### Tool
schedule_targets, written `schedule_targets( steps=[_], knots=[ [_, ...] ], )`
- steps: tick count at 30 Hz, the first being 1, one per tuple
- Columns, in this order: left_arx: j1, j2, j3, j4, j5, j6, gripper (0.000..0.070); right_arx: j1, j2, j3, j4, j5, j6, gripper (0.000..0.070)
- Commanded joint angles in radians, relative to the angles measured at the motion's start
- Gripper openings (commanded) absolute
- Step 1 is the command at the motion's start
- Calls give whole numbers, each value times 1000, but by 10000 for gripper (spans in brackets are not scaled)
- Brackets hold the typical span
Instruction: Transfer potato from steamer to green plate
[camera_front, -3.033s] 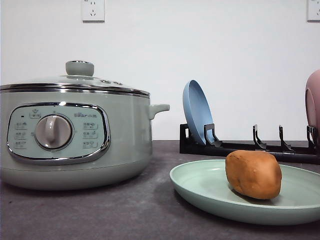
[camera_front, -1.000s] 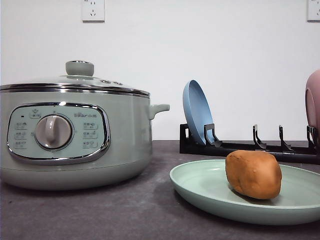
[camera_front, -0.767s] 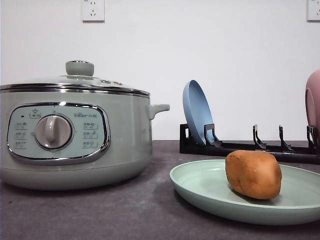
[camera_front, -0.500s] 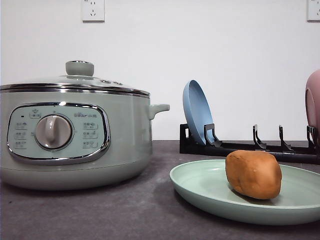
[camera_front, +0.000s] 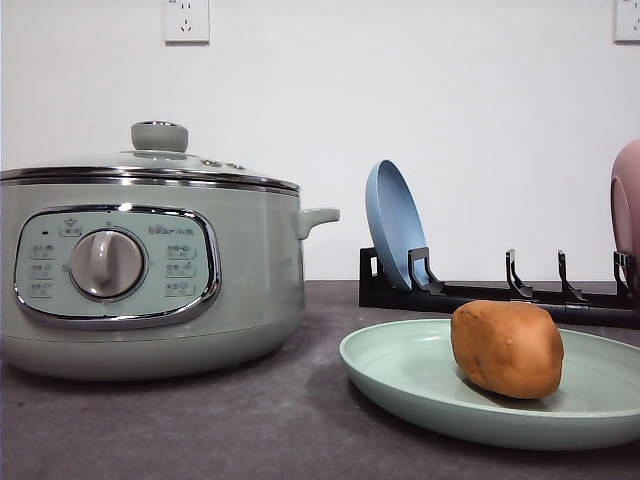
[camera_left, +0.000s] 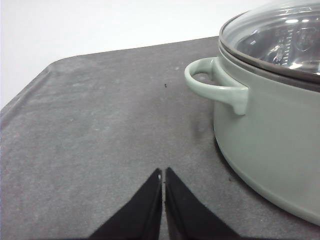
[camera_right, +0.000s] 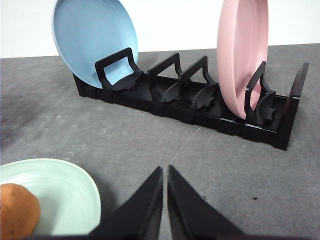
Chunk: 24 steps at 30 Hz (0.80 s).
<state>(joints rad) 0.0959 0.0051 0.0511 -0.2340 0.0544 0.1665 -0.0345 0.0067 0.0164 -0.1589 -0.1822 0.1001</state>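
Setting: dark grey matte surface (camera_front: 250, 430) against a plain white wall with two sockets high up.

Item, steamer (camera_front: 150, 270): pale sage green, chrome rim, dial panel to the front, glass lid seated on top. Stands on the robot's left.

Item, green plate (camera_front: 400, 375): lies flat on the surface to the right of the steamer, apart from it.

Item, potato (camera_front: 507, 348): orange-brown, resting on the green plate, near the plate's middle.

Item, black rack (camera_right: 200, 100): behind the plate, holding a blue plate (camera_right: 95, 40) and a pink plate (camera_right: 242, 55) on edge.

Status: the transfer looks complete; potato out of the steamer, lid on. Nothing appears left but parking the arms.

Left tool (camera_left: 163, 172): tips pressed together, empty, above bare surface beside the steamer's side handle (camera_left: 215, 85).

Right tool (camera_right: 165, 170): tips pressed together, empty, between plate and rack, touching neither.
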Motion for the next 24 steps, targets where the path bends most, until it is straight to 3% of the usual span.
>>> schedule_targets(
  steps=[1,24],
  knots=[
    [2,-2,-7,-34,2,-3,1,-1,-3,-5,1,0,-7,3],
    [2,-2,-7,-34,2,-3,1,-1,-3,-5,1,0,-7,3]
  ],
)
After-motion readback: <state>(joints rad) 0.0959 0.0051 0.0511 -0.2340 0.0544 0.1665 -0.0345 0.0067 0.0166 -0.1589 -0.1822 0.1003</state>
